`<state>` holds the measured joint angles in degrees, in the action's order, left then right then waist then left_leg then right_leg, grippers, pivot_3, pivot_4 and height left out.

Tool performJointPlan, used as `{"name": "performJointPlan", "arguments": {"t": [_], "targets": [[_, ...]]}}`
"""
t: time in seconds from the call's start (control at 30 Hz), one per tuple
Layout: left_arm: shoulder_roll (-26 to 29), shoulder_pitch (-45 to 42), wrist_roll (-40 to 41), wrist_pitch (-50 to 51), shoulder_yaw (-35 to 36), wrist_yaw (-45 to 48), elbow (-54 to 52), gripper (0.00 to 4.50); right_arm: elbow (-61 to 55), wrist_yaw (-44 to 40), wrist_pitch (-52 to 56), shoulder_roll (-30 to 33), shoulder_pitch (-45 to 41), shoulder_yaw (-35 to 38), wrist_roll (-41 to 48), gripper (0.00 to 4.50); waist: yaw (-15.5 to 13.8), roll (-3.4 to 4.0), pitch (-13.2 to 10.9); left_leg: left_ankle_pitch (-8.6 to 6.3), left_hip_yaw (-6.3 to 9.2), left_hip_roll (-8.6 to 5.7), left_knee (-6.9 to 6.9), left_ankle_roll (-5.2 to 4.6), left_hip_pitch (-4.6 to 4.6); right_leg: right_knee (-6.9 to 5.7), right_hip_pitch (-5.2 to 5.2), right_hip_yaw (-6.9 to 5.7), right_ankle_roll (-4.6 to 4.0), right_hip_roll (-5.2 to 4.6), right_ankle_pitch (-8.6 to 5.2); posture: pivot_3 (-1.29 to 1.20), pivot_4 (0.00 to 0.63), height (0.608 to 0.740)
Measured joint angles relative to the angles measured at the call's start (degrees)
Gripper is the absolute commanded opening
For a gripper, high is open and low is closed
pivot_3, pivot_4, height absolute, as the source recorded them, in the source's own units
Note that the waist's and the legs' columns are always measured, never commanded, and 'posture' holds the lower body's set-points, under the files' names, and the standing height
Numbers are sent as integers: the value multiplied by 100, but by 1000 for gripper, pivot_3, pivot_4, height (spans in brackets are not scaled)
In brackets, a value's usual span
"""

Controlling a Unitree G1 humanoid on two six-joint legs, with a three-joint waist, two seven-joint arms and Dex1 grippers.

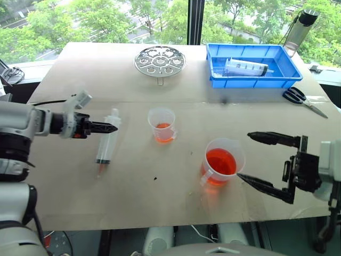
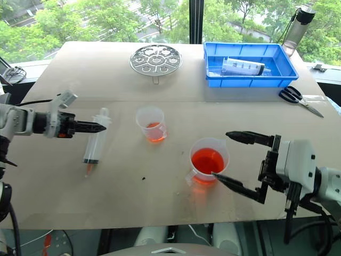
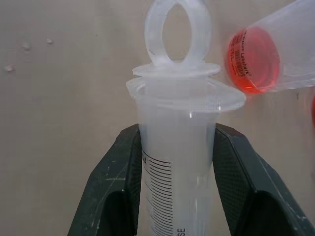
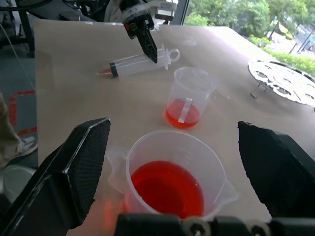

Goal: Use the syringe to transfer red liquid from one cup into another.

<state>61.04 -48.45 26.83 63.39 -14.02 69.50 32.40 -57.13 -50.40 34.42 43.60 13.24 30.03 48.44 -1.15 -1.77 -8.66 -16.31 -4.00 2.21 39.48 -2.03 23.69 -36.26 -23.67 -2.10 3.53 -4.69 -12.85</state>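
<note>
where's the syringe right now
In the left eye view the syringe lies on the table's left side, left of the small cup, with the left gripper closed around its barrel.

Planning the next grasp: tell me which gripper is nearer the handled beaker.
Right. The right gripper stands open just beside the handled beaker, one finger almost at its wall. The left gripper is across the table, closed on the syringe.

**Little to read on the table**

The syringe [image 3: 177, 162] carries black graduation lines down its barrel, with a few printed letters at the lower end, cut off and not legible as a word. The small cup [image 3: 261, 59] has small print on its wall, too blurred to make out. The big syringe [image 1: 246, 68] in the blue tray [image 1: 287, 80] shows dark scale marks, unreadable from here.
</note>
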Motion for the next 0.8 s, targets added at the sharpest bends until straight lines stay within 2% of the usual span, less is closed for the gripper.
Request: {"name": "performJointPlan", "arguments": {"t": [0.03,0.23,0.27,0.37,0.4,0.47,0.5,0.53,0.57,0.7,0.8], "targets": [[-118,-41,-86,7,-2,-67,92,1660,-49,25,-51,1,149,23,-52,4447,6,-1,0,0,1,0,0,0,0,-1,0,0,0,0,0,0,150,740],[-409,-142,-465,53,66,-294,313,4267,-94,134,-444,-5,844,17,-349,4500,37,-3,2,0,0,1,1,0,-9,-12,0,8,0,2,0,0,150,740],[-423,-147,-462,75,104,-297,308,4442,-95,155,-471,-13,889,11,-381,4500,35,-4,2,0,0,1,1,0,-9,-14,0,8,0,2,-1,0,150,740],[-515,-129,-464,157,474,-577,214,4442,-96,274,-604,-163,1199,-4,-603,4500,26,-5,2,0,8,2,2,-1,-8,-16,-1,6,0,1,-1,0,150,740],[-640,-94,-405,46,980,-932,121,4442,-18,351,-631,-340,1423,-4,-708,4500,10,-10,3,0,15,2,5,-1,-4,-15,-1,2,0,1,-1,0,150,740],[-700,-74,-385,-88,1406,-1227,3,4442,96,421,-656,-454,1544,-1,-767,4500,19,-21,1,0,35,2,11,0,0,-13,-1,2,0,0,0,0,150,740],[-838,42,-271,-348,2021,-1570,-279,4442,237,480,-780,-621,1606,16,-823,4500,26,-23,3,0,33,0,12,0,-1,-10,0,5,1,-5,0,0,150,740],[-911,102,-197,-480,2272,-1692,-443,4442,316,495,-839,-695,1623,23,-872,4500,28,-23,3,0,34,1,15,-1,-1,-12,0,5,1,-8,0,0,150,740],[-1120,359,-52,-814,2835,-1959,-934,4442,479,494,-978,-747,1643,45,-972,4500,40,-22,3,0,29,0,16,0,-4,-16,1,9,1,-11,1,0,150,740],[-1652,1063,515,-808,3913,-2524,-2260,4442,841,455,-1093,-736,1607,155,-982,4500,50,-22,3,1,27,3,16,1,-12,-23,1,14,0,-10,1,0,150,740],[-2119,1659,999,-687,4464,-2908,-3344,4442,1084,350,-1138,-634,1489,244,-907,4500,40,-20,3,1,25,2,17,1,-24,-30,11,18,0,-11,0,0,150,740]]}}
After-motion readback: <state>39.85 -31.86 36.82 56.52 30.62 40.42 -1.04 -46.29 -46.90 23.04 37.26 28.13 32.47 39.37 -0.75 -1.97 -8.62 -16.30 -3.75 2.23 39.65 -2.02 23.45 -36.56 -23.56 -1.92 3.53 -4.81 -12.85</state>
